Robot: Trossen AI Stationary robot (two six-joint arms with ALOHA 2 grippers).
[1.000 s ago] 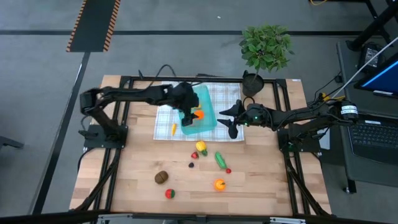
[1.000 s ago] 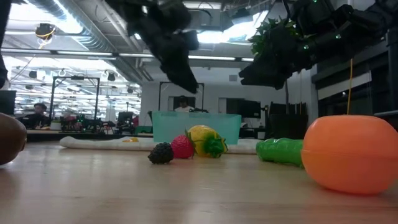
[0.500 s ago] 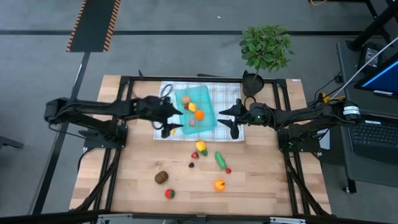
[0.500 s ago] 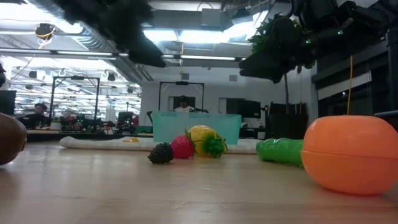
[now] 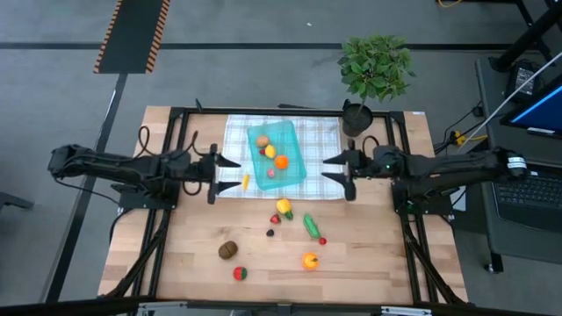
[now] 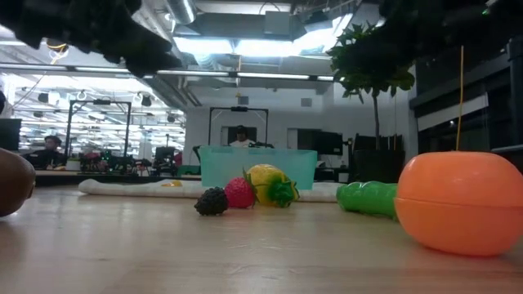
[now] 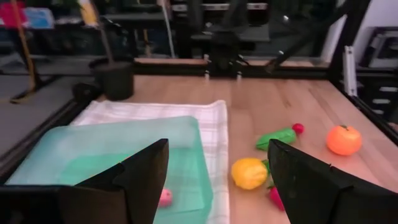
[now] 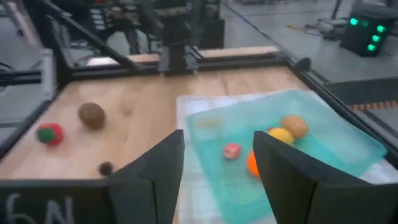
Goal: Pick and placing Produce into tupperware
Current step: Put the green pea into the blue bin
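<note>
The teal tupperware (image 5: 277, 158) lies on a checked cloth (image 5: 320, 140) and holds several pieces of produce, among them an orange (image 5: 281, 161) and a potato (image 5: 262, 140). A small carrot (image 5: 245, 182) lies on the cloth beside it. On the bare wood are a yellow fruit with a green top (image 5: 284, 207), a cucumber (image 5: 310, 225), another orange (image 5: 309, 260), a kiwi (image 5: 228, 249) and a few berries. My left gripper (image 5: 219, 173) hovers open left of the tupperware, and my right gripper (image 5: 334, 171) hovers open right of it. Both point about level at it, with nothing between their fingers (image 7: 143, 177) (image 8: 155, 174).
A potted plant (image 5: 356, 118) stands at the cloth's far right corner. A black frame rail (image 5: 290, 111) runs along the table's far edge. The near half of the table carries scattered produce, with a red fruit (image 5: 239, 273) nearest the front edge.
My left gripper has drawn back from over the tupperware toward the table's left edge and tipped from pointing down to nearly level. My right gripper has pulled back a little toward the right edge and risen. The produce has stayed where it was.
</note>
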